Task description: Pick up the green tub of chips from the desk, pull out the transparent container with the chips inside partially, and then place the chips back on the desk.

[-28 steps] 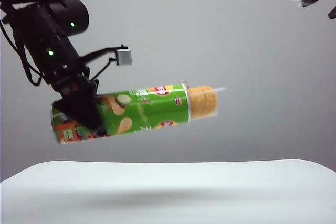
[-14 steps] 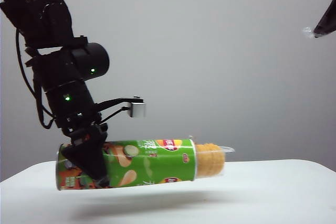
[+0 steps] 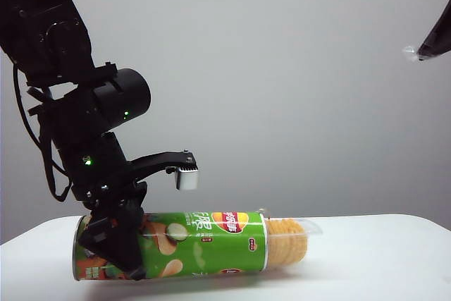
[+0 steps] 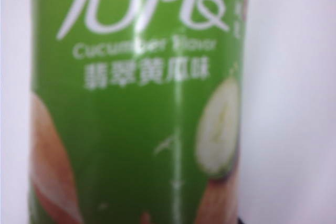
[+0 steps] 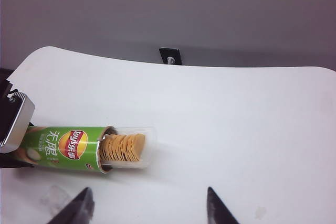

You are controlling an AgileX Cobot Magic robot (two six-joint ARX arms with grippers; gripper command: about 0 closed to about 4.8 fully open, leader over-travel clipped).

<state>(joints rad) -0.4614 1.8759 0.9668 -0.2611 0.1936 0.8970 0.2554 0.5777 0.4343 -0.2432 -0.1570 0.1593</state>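
The green tub of chips (image 3: 204,241) lies level and low over the white desk (image 3: 366,259), its shadow right under it. My left gripper (image 3: 116,252) is shut on it near its left end, black fingers either side. The transparent container (image 3: 306,229) sticks partly out of the right end, with the chips (image 3: 285,241) stacked inside. In the left wrist view the tub (image 4: 136,119) fills the frame and hides the fingers. My right gripper (image 5: 149,205) hangs open and high above the desk (image 5: 236,119), apart from the tub (image 5: 58,148), the container (image 5: 149,140) and the chips (image 5: 123,147).
A small black fitting (image 5: 170,56) sits at the desk's far edge. The left arm's silver camera box (image 3: 187,176) juts out above the tub. In the exterior view the right gripper (image 3: 431,41) shows only at the upper right corner, with a small clear scrap (image 3: 410,51) at its tip.
My left arm has carried the tub down from mid-air to desk level and turned it from tilted to level. The right gripper has stayed open and high at the upper right.
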